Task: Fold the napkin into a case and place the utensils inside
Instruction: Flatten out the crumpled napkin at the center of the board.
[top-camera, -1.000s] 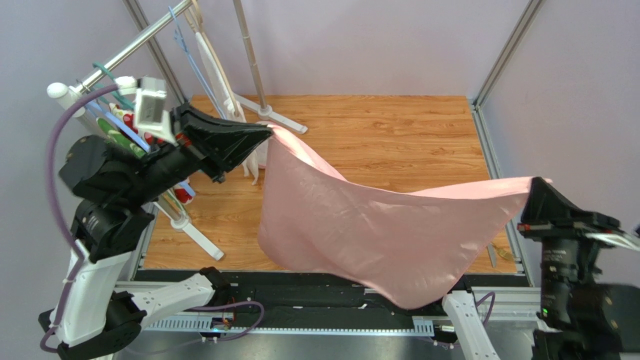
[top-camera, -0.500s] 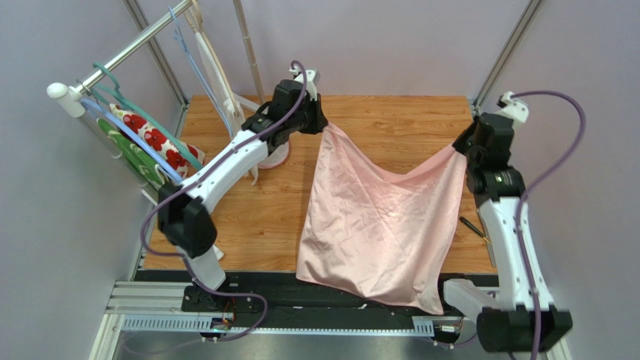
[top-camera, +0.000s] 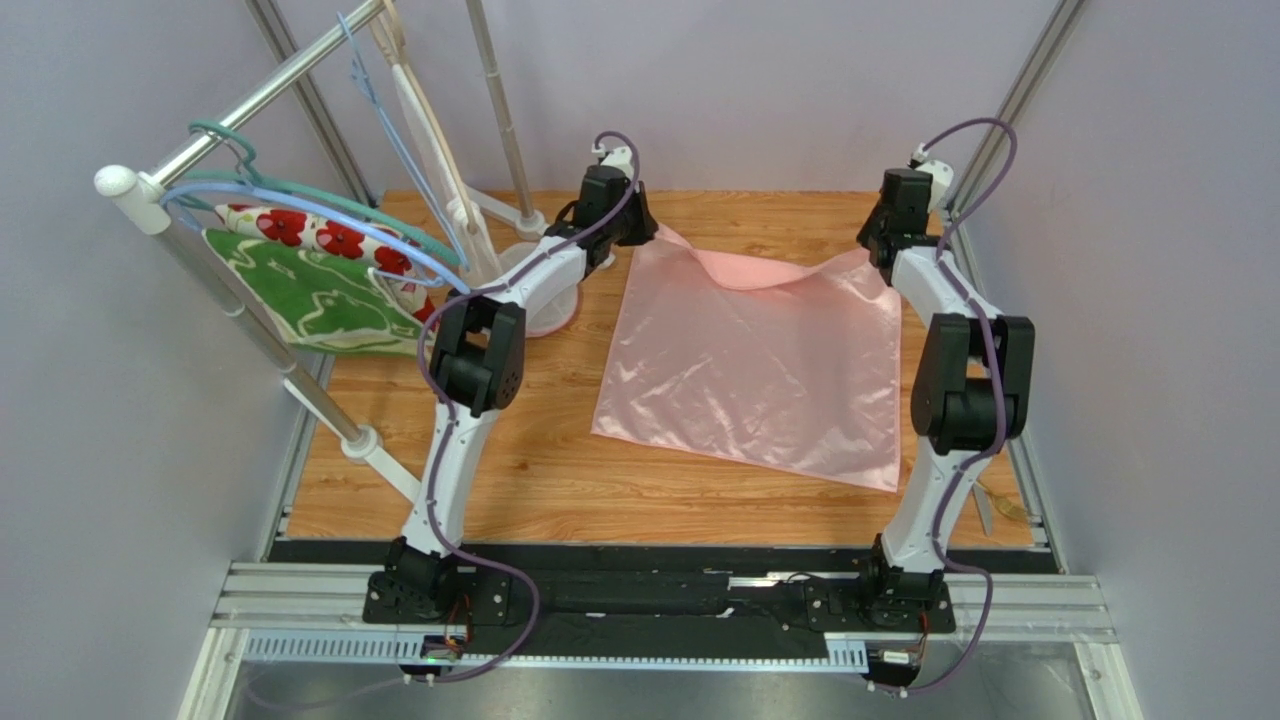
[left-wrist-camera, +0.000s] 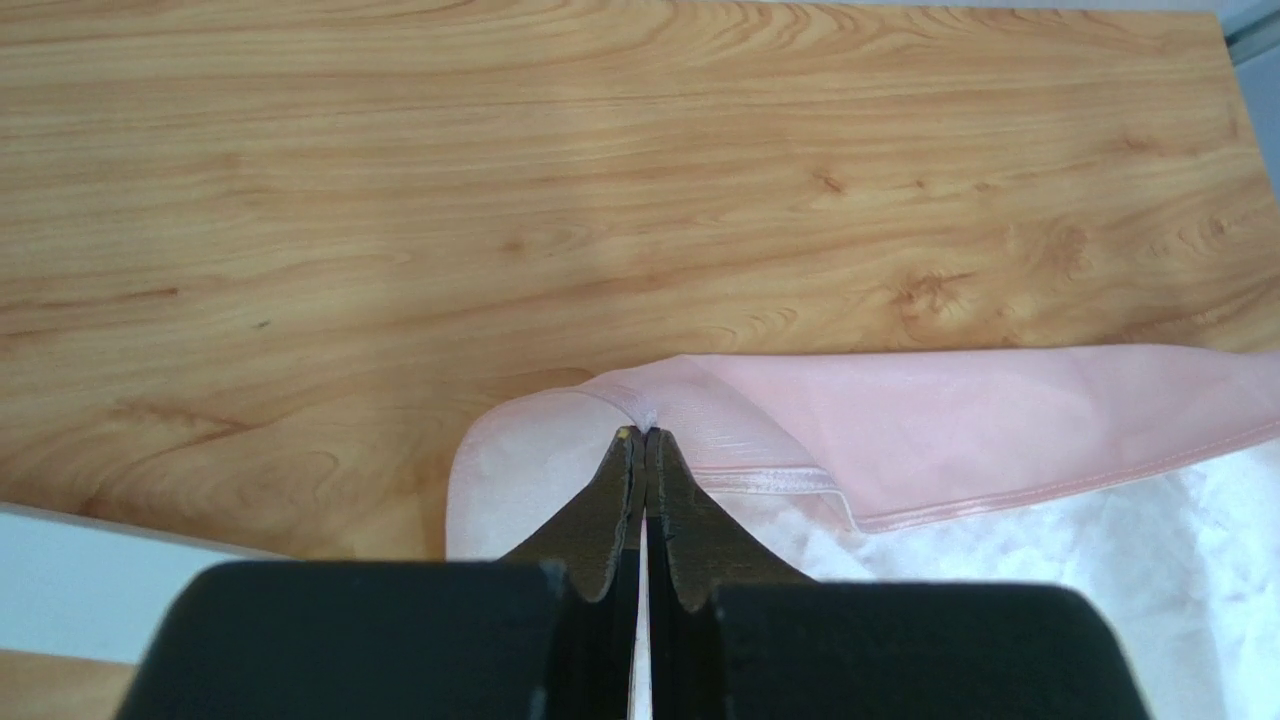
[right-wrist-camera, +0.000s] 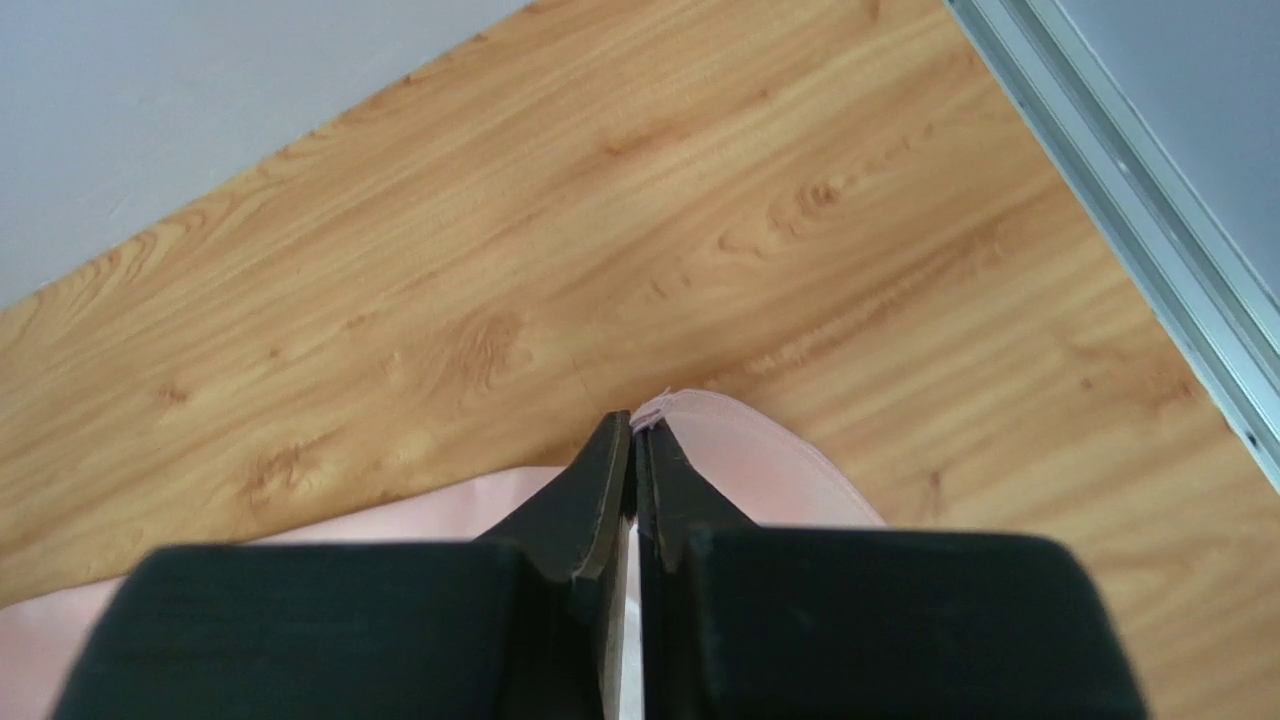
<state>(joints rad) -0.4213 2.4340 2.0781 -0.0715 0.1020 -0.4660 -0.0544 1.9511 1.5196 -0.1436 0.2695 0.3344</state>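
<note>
Napkin (top-camera: 759, 368) lowered, now mostly spread on table (top-camera: 526, 480); left jaws, right jaws clamped tight on far corners.

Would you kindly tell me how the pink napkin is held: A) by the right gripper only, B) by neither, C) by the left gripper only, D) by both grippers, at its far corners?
D: the left gripper and the right gripper are each shut on a far corner of the napkin.
</note>
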